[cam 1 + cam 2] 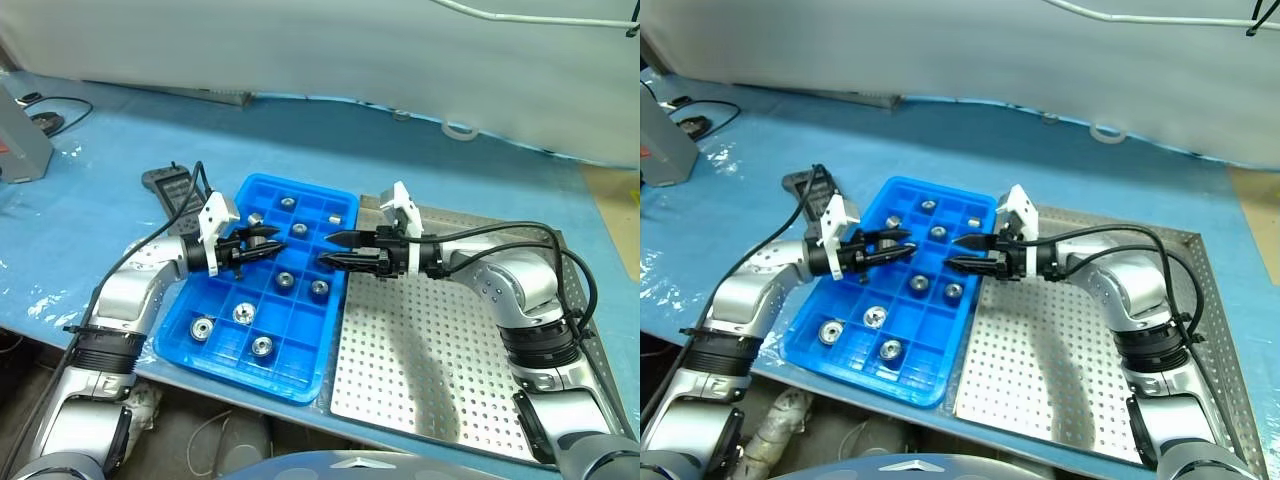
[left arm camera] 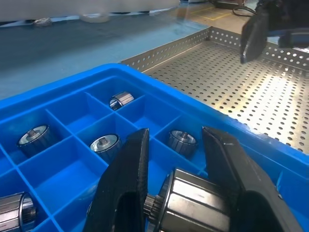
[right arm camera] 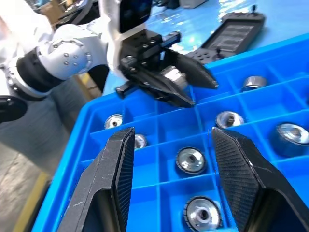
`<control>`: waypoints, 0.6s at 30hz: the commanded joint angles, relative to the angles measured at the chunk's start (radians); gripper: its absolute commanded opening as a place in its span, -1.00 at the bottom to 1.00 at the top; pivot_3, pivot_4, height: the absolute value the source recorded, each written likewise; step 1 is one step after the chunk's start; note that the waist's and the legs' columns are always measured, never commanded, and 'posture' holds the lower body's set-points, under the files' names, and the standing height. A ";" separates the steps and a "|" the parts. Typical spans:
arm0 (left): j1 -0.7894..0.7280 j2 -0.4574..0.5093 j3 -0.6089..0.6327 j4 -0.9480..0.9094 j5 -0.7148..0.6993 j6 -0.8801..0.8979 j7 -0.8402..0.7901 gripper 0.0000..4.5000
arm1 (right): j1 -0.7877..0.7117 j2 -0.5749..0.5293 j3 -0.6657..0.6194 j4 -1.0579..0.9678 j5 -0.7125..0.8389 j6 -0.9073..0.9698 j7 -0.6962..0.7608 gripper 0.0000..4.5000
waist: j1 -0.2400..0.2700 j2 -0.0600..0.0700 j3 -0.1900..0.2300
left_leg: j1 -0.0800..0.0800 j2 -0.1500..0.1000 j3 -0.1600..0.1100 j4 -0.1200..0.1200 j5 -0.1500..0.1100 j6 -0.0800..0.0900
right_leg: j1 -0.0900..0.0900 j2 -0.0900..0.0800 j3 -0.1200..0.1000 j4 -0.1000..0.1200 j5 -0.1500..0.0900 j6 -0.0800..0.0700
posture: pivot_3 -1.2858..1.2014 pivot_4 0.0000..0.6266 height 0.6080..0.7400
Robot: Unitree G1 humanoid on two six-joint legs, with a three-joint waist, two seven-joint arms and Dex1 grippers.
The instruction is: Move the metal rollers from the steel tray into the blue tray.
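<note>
— Rollers (image 1: 282, 280): spread one per compartment across blue tray (image 1: 200, 355), most on end, holes upward; one far-corner piece (image 2: 121, 100) on its side, axis level.
— Arms?
— Both reaching inward over blue tray, tips facing. Left gripper (image 1: 268, 245) clamped on a roller (image 2: 193, 195), axis running across the fingers. Right gripper (image 1: 330, 250) spread apart, empty.
— Differences between views?
— Right wrist view: held roller (image 3: 172, 77) between left fingers. Left wrist view: steel tray (image 2: 251, 96) perforations and rim close up.
</note>
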State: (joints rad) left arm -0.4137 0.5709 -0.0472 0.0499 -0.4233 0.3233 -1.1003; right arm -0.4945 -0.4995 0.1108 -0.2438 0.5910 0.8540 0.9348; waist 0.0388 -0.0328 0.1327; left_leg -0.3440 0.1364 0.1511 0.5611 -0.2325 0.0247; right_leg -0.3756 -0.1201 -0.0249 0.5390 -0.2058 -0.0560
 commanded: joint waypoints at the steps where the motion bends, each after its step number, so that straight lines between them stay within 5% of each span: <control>1: 0.018 0.084 0.051 -0.049 -0.029 0.003 -0.071 -0.39 | 0.015 0.005 -0.011 -0.011 -0.055 -0.092 -0.050 0.17 | -0.001 0.000 0.000 | 0.000 0.000 0.000 0.000 0.000 0.000 | 0.000 0.000 0.000 0.000 0.000 0.000 | -0.01 -0.52 1.00; 6: 0.024 0.125 0.085 -0.042 -0.045 -0.001 -0.087 -0.39 | -0.009 0.062 -0.029 0.087 -0.133 -0.196 -0.152 0.17 | -0.002 0.000 0.000 | 0.001 0.000 0.001 0.000 -0.002 -0.004 | -0.001 0.000 0.000 0.000 0.000 0.000 | 0.01 -0.52 1.00; 13: 0.069 0.042 -0.044 -0.199 -0.128 0.145 -0.120 -0.39 | -0.040 0.079 -0.064 0.137 -0.139 -0.229 -0.187 0.17 | 0.000 0.001 0.001 | -0.001 -0.002 0.001 0.000 -0.002 -0.003 | -0.001 0.000 0.001 0.000 0.000 -0.001 | 0.00 -0.52 1.00; 18: 0.010 0.002 0.001 -0.114 -0.096 0.142 -0.013 -0.39 | 0.001 0.090 -0.075 0.078 -0.124 -0.209 -0.220 0.17 | -0.006 0.002 0.001 | 0.000 0.000 0.002 -0.001 0.000 -0.001 | -0.001 0.001 0.001 0.000 0.000 -0.001 | -0.02 -0.52 1.00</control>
State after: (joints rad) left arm -0.3644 0.5741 -0.1045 -0.0827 -0.5250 0.4724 -1.1625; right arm -0.5029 -0.4179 0.0532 -0.1054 0.4444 0.6441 0.7273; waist 0.0330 -0.0308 0.1340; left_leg -0.3432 0.1367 0.1524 0.5605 -0.2338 0.0204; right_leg -0.3761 -0.1194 -0.0241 0.5390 -0.2055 -0.0568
